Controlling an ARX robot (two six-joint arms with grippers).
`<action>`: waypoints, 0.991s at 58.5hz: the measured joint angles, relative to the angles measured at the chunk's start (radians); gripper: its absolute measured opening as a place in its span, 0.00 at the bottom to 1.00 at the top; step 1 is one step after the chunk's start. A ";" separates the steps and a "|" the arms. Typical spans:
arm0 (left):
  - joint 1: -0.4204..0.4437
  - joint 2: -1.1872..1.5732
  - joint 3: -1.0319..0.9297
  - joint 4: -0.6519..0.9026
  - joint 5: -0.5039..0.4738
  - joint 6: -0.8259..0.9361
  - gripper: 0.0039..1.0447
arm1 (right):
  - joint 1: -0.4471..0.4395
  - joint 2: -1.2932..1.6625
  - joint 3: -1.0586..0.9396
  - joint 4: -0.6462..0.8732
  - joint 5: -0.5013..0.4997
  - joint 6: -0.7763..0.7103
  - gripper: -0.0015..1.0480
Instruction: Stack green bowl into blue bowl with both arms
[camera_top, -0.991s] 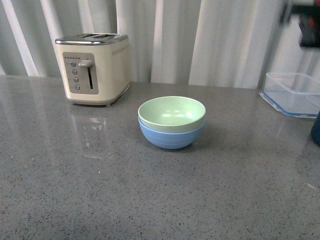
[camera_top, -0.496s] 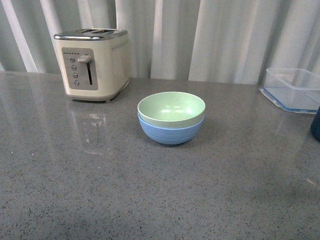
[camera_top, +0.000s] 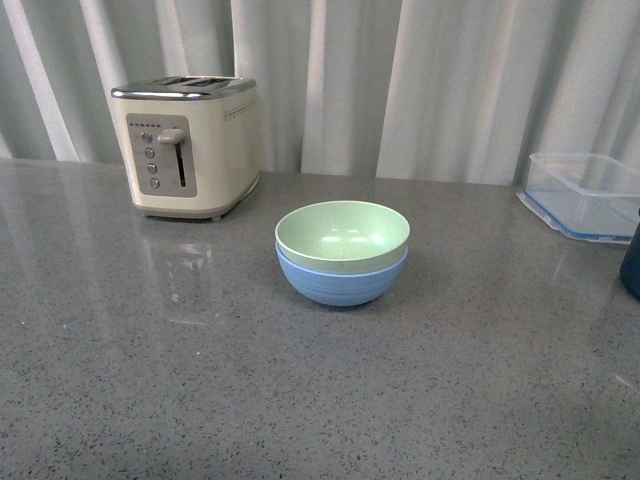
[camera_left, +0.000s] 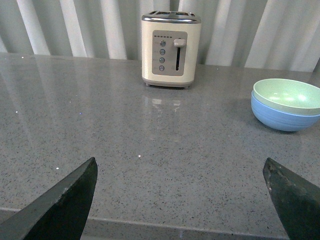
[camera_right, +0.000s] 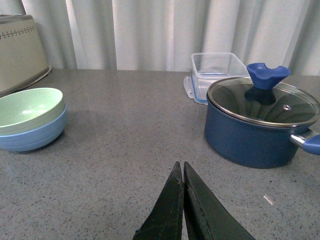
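1. Near the middle of the desk (camera_top: 120, 400), we see the green bowl (camera_top: 342, 234) sitting nested inside the blue bowl (camera_top: 340, 283), its rim just above the blue one and a little tilted, so the stacking looks finished to us.
2. Neither arm touches the bowls, which stand on their own, presumably because nothing more needs holding.
3. Our left hand (camera_left: 180, 200) is spread wide, fingers far apart and empty, low over the desk's near edge and well apart from the bowls; that reads to us as a pulled-back resting pose.
4. Our right hand (camera_right: 183, 200) has its fingers pressed together with nothing between them, also low and away from the stack.
5. A toaster (camera_top: 187, 145) stands behind and to the left of the bowls, a clear plastic box (camera_top: 585, 192) off to the right, and a lidded blue pot (camera_right: 260, 122) near that box; all stand clear of the stack.
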 joint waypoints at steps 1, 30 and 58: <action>0.000 0.000 0.000 0.000 0.000 0.000 0.94 | 0.000 -0.012 -0.003 -0.008 -0.001 0.000 0.01; 0.000 0.000 0.000 0.000 0.000 0.000 0.94 | 0.000 -0.282 -0.063 -0.206 -0.002 0.000 0.01; 0.000 0.000 0.000 0.000 0.000 0.000 0.94 | 0.000 -0.473 -0.064 -0.391 -0.002 0.000 0.01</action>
